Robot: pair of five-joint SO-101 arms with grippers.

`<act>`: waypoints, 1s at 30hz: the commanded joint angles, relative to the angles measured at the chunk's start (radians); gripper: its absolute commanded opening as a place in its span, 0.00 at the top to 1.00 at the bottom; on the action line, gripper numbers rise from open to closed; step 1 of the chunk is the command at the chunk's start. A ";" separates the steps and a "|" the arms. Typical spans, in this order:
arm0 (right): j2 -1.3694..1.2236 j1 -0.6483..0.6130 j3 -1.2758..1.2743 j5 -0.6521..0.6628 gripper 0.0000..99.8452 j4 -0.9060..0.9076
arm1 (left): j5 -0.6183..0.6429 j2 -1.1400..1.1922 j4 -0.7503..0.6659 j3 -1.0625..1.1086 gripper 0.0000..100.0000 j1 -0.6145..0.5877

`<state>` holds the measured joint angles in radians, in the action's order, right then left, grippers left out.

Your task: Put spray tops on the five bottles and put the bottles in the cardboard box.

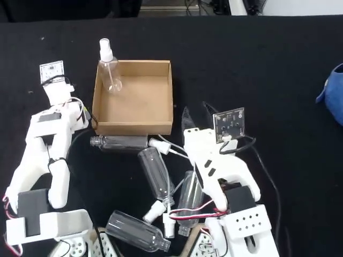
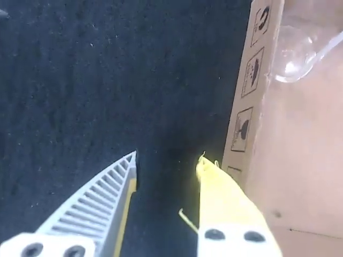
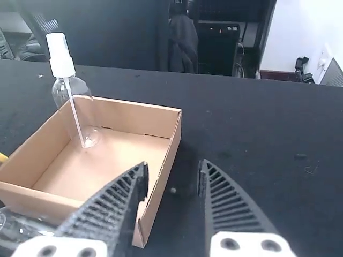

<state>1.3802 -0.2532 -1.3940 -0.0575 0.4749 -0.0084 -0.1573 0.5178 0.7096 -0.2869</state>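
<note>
The open cardboard box sits left of centre, and one clear bottle with a white spray top stands in its far left corner. Several uncapped clear bottles lie in front of the box: one along its front wall, one slanting, one by the right arm and one nearest the front. Loose white spray tops lie among them. My left gripper is open and empty over the black cloth beside the box's left wall. My right gripper is open and empty just off the box's right front corner.
A black cloth covers the table, with free room to the right and behind the box. A blue object pokes in at the right edge. Both arm bases and their cables crowd the front edge near the lying bottles.
</note>
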 commanded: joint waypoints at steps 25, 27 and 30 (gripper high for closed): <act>-0.018 0.847 0.303 0.330 0.87 0.411 | -0.959 -0.319 1.102 -0.288 0.85 0.455; -0.018 0.914 0.294 0.373 0.87 0.420 | -0.974 -0.390 1.126 -0.236 0.78 0.535; -0.018 0.980 0.266 0.433 0.87 0.408 | -1.013 -0.485 1.142 -0.145 0.76 0.630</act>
<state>1.3802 0.6260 -1.1561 0.3061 0.8876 -0.9751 -0.4994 1.6303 0.4933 0.2163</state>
